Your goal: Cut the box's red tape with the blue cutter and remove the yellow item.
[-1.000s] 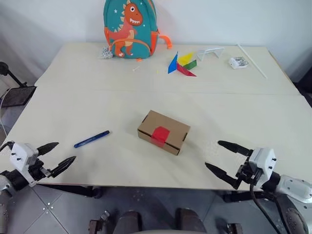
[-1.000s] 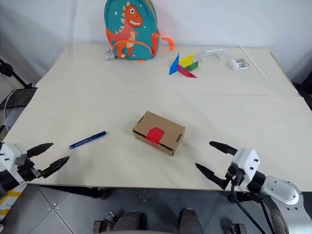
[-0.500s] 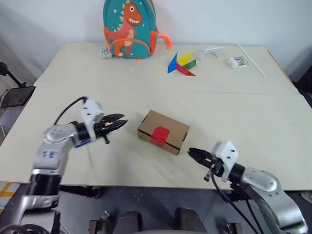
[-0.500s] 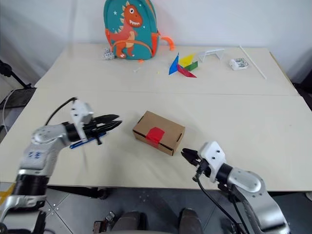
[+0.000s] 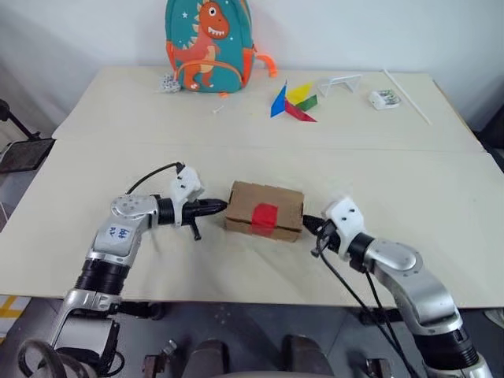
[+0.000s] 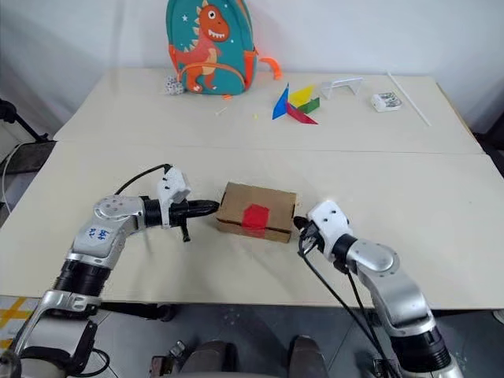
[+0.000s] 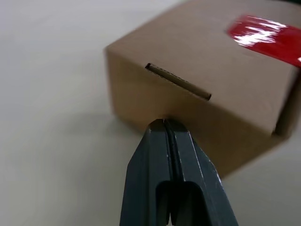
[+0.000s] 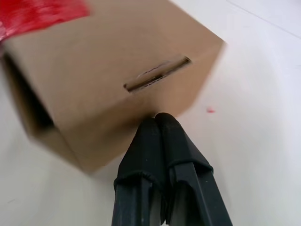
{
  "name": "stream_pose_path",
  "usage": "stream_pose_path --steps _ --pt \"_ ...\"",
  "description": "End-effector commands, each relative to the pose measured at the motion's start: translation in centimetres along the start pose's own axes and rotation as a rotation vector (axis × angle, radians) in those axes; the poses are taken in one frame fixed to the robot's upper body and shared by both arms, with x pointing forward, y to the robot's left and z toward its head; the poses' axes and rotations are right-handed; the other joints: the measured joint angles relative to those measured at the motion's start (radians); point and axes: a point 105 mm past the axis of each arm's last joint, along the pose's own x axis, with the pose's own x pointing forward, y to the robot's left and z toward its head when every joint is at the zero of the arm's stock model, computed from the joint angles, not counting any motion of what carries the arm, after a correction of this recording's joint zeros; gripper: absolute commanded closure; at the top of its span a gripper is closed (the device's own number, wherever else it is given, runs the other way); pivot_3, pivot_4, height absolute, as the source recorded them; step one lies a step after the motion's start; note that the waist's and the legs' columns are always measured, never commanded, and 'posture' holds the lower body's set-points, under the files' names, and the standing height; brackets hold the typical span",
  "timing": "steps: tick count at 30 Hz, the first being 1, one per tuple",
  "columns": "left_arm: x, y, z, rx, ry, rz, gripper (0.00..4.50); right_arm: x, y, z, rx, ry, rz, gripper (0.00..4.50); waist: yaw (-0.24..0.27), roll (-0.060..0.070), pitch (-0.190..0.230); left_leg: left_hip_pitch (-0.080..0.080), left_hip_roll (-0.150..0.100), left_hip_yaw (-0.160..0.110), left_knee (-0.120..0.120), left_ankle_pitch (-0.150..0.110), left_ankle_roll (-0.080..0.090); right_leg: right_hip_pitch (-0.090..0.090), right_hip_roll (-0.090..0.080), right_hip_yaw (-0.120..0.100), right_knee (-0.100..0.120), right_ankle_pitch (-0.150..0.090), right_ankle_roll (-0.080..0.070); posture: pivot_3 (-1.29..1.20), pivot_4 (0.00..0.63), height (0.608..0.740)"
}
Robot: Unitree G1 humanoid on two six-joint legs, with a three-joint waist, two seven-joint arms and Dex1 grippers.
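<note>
The brown box [image 5: 264, 209] lies in the middle of the table, and the red tape [image 5: 264, 215] sits on its top near the front edge. My left gripper [image 5: 223, 206] is shut, its tips against the box's left end just under a slot [image 7: 178, 82]. My right gripper [image 5: 307, 221] is shut too, with its tips touching the box's right end [image 8: 108, 61]. Nothing is held between either pair of fingers. The blue cutter is hidden behind my left arm. The yellow item is in view at the back of the table.
A teal dinosaur backpack [image 5: 209, 43] stands at the back of the table. Coloured paper triangles [image 5: 293, 102], a white folded piece [image 5: 339, 83], a small white object [image 5: 384, 99] and a thin white stick [image 5: 407, 96] lie at the back right.
Both arms swung in from the table's front edge to the box's ends, and both grippers went from open to shut. The box turned from slanted to square with the table edge.
</note>
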Motion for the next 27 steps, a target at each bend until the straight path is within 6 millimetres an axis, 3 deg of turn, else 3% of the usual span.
stream_pose_path --steps 1,4,7,12,16,18,20,23,27 --pt "-0.5 -3.1 1.7 -0.024 -0.07 -0.131 4.47 1.7 -0.1 1.4 -0.032 -0.046 0.031 4.5 -0.001 0.0 0.0 0.0 0.0 0.0 0.0 0.0 0.0 0.0 0.0 0.0 0.0 0.0 0.0 0.0 0.15 0.74" --pt "-1.9 -5.0 1.3 -0.079 -0.056 -0.178 4.47 3.0 -2.3 2.0 -0.105 -0.065 -0.028 4.5 -0.009 0.0 0.0 0.0 0.0 0.0 0.0 0.0 0.0 0.0 -0.001 0.0 0.0 0.0 0.0 0.0 0.15 0.74" --pt "-3.2 -6.0 1.4 -0.113 -0.038 -0.201 4.47 2.6 -4.6 2.6 -0.159 -0.095 -0.112 4.5 -0.009 0.001 0.001 0.0 0.0 -0.001 0.0 0.0 0.0 0.0 -0.001 0.0 0.001 0.0 0.0 0.0 0.15 0.74" --pt "-5.4 -4.4 4.5 -0.173 -0.161 -0.178 4.47 -1.0 -6.2 3.7 -0.209 -0.174 -0.153 4.5 0.011 0.001 0.001 -0.001 0.0 -0.003 0.001 -0.001 0.0 -0.001 -0.002 -0.003 0.003 0.0 0.0 0.0 0.15 0.74" --pt "-5.3 -1.0 7.1 -0.183 -0.281 -0.099 4.47 -3.2 -3.6 1.9 -0.139 -0.097 -0.014 4.5 0.012 0.001 0.001 -0.003 -0.001 -0.003 0.002 -0.001 0.0 0.0 -0.003 -0.006 0.001 0.0 0.0 0.0 0.15 0.74" --pt "-3.9 2.8 6.5 -0.128 -0.251 0.1 4.47 -3.7 -1.2 0.6 -0.069 -0.029 0.089 4.5 0.013 0.001 0.001 -0.002 -0.001 -0.003 0.002 -0.001 0.0 0.001 -0.002 -0.007 0.001 0.0 0.0 0.0 0.15 0.74" --pt "-2.8 4.9 5.6 -0.088 -0.202 0.209 4.47 -3.9 0.6 0.0 -0.014 0.016 0.153 4.5 0.009 0.001 0.001 -0.001 -0.001 -0.002 0.002 -0.001 0.0 0.002 -0.002 -0.007 0.001 0.0 0.0 0.0 0.15 0.74" --pt "-0.4 5.6 4.5 -0.054 -0.14 0.206 4.47 -3.3 3.1 -0.7 0.055 0.08 0.223 4.5 -0.002 0.001 0.001 0.0 -0.001 0.001 0.002 -0.001 0.001 0.002 -0.003 -0.007 -0.001 0.0 0.0 0.0 0.15 0.74" --pt "2.0 4.3 3.3 -0.07 -0.079 0.098 4.47 -1.6 3.1 -0.7 0.067 0.1 0.166 4.5 0.0 0.0 0.002 0.0 -0.001 0.0 0.002 -0.001 0.0 0.001 -0.003 -0.007 0.0 0.0 0.0 0.0 0.15 0.74"
